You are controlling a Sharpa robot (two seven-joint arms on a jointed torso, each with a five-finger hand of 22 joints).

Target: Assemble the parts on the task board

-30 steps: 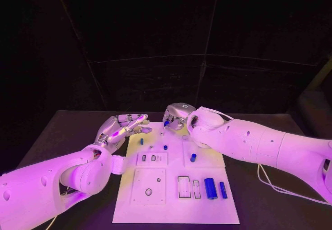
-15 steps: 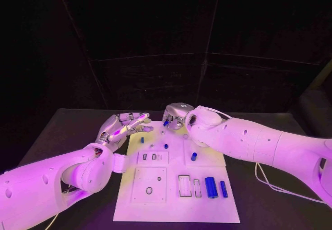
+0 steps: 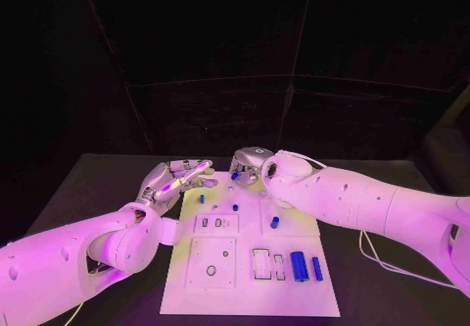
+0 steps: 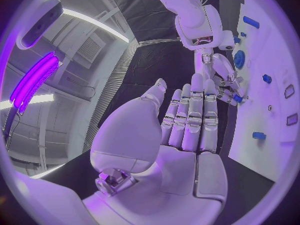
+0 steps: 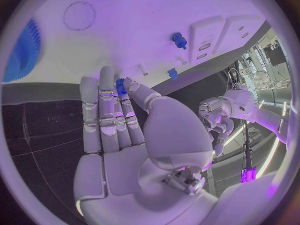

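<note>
On the near end of the white task board (image 3: 250, 272), a large blue cylinder (image 3: 299, 266) and a slimmer blue bar (image 3: 316, 268) are lying side by side, just right of the rectangular slots. Farther up, a small blue peg (image 3: 274, 222) is standing right of the board's middle, and two more small blue pieces (image 3: 234, 208) are sitting toward its left. The left hand (image 3: 176, 182) is hovering beside the board's far left edge, fingers extended close together and holding nothing. At the far end the right hand (image 3: 248, 166) is pinching a small blue part (image 5: 120, 86) between thumb and fingertips over the board.
</note>
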